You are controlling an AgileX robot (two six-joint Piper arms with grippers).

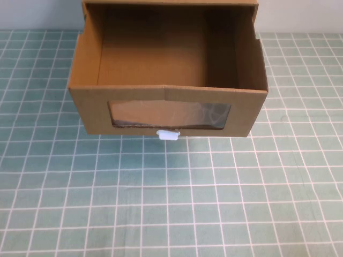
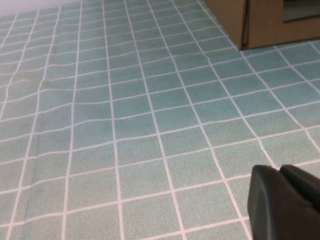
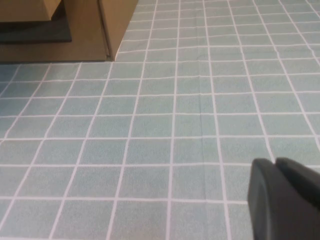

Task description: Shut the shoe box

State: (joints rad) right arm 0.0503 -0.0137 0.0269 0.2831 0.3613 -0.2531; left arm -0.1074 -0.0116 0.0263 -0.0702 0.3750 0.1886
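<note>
The shoe box [image 1: 177,93] is brown cardboard and stands at the far middle of the table. Its drawer is pulled out toward me, empty inside. The front has a clear window [image 1: 170,114] with a small white pull tab [image 1: 169,134] below it. Neither gripper shows in the high view. My left gripper [image 2: 280,170] is shut and empty, low over the mat, well away from a corner of the box [image 2: 260,25]. My right gripper [image 3: 276,162] is shut and empty, also well short of the box [image 3: 117,25].
A green mat with a white grid [image 1: 171,203] covers the table in front of and beside the box. The box's outer sleeve [image 1: 171,2] sits at the back edge against a pale wall.
</note>
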